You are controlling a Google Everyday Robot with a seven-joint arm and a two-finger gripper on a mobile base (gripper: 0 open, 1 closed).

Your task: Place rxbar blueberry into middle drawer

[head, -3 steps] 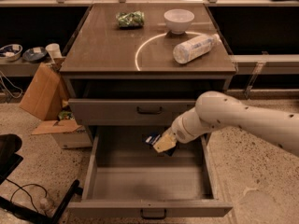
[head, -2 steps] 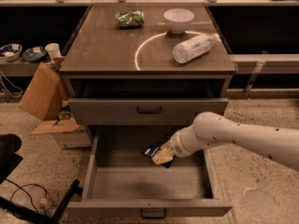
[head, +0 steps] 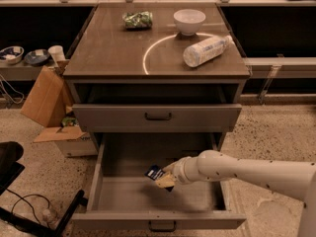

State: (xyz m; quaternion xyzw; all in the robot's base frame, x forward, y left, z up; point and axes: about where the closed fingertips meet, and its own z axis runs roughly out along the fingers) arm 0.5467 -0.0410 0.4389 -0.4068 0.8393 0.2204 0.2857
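From where I stand, the middle drawer (head: 131, 197) is pulled wide open at the bottom of the desk (head: 108, 48), its grey floor bare toward the front. The white arm (head: 242, 171) comes in from about three o'clock and dips over the drawer's right side. Its end effector (head: 164, 180) hangs above the tray, a little right of the middle. It is clamped on the rxbar blueberry (head: 154, 172), whose dark wrapper sticks out toward ten o'clock from the fingers. The bar is held up off the drawer floor, not lying on it, and is inside the drawer's outline as seen from above. Just above, the shallower drawer front (head: 108, 117) is pushed shut, with its dark handle (head: 158, 116) centred. On the desk top, a green shiny bag (head: 138, 19) lies at about eleven o'clock and a white bowl (head: 189, 21) stands at about one o'clock. A white bottle (head: 205, 51) lies on its side toward two o'clock, near the right edge. A cardboard box (head: 44, 98) leans beside the desk at nine o'clock.
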